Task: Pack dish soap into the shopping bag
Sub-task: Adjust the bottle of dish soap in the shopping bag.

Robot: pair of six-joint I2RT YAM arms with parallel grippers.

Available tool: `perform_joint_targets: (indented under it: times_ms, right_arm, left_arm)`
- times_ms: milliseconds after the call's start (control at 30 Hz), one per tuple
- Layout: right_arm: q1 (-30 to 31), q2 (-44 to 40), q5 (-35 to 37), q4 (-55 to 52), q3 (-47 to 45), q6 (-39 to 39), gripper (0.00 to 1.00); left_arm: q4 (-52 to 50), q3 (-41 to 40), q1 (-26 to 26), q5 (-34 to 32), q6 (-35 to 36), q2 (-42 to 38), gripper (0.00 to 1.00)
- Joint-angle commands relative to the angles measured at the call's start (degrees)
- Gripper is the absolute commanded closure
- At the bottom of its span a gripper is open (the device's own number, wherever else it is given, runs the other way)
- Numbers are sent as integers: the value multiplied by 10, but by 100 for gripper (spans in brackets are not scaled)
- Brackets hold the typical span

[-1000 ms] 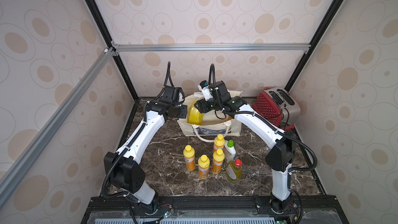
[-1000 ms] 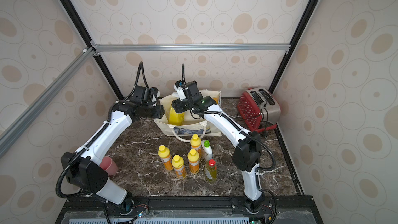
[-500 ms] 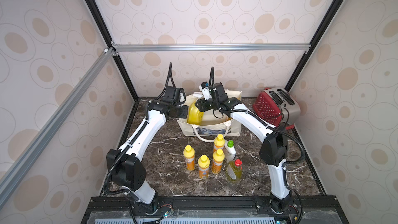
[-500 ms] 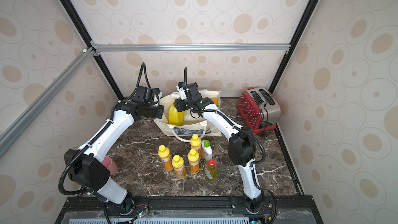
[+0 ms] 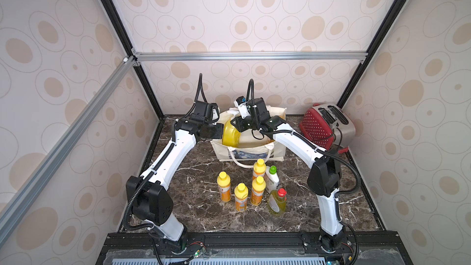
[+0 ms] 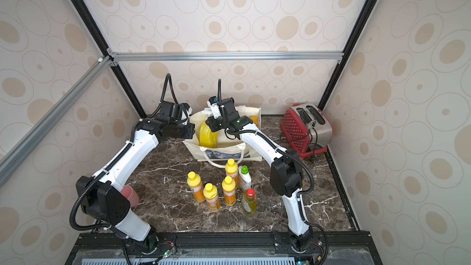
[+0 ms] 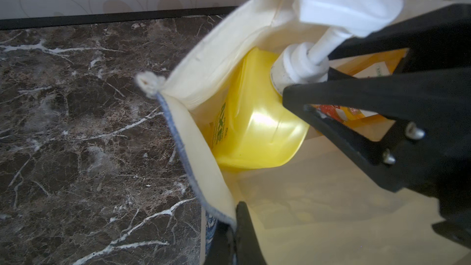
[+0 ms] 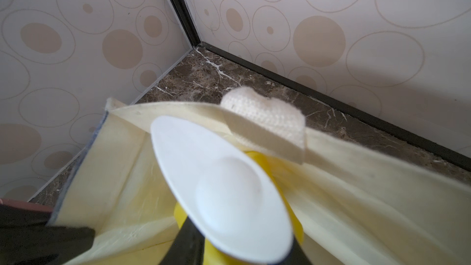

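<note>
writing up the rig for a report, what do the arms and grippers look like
The left arm and right arm match: glossy white link shells, bulky black joint housings. Black corrugated cable loops above each wrist and by each lower joint. The left gripper and right gripper are matte black with tapered fingers; silver screws show on the right one.

Glossy yellow plastic bottle [image 7: 257, 128], matt cream canvas bag [image 7: 216, 54], polished veined marble tabletop [image 7: 76, 98]

Green lettering reading "AXE" ran along the big yellow bottle [image 7: 254, 128]; nothing else could be read.
</note>
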Motion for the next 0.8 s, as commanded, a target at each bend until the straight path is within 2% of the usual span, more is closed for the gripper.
perform_joint_targets:
  times_ms: [0, 367, 600, 633, 767]
  right_arm:
    - [24, -32, -52, -9, -7, -16, 99]
    - [28, -85, -63, 12, -38, -30, 100]
    - [28, -103, -100, 29, -41, -24, 100]
    - [28, -104, -104, 34, -42, -20, 100]
    - [29, -89, -124, 28, -27, -18, 100]
  left_arm:
    - [32, 54, 3, 15, -6, -6, 100]
    - [14, 131, 5, 21, -9, 9, 100]
    - [27, 117, 7, 13, -10, 2, 100]
    - [26, 113, 7, 9, -10, 0, 96]
    - [50, 39, 9, -15, -15, -50, 38]
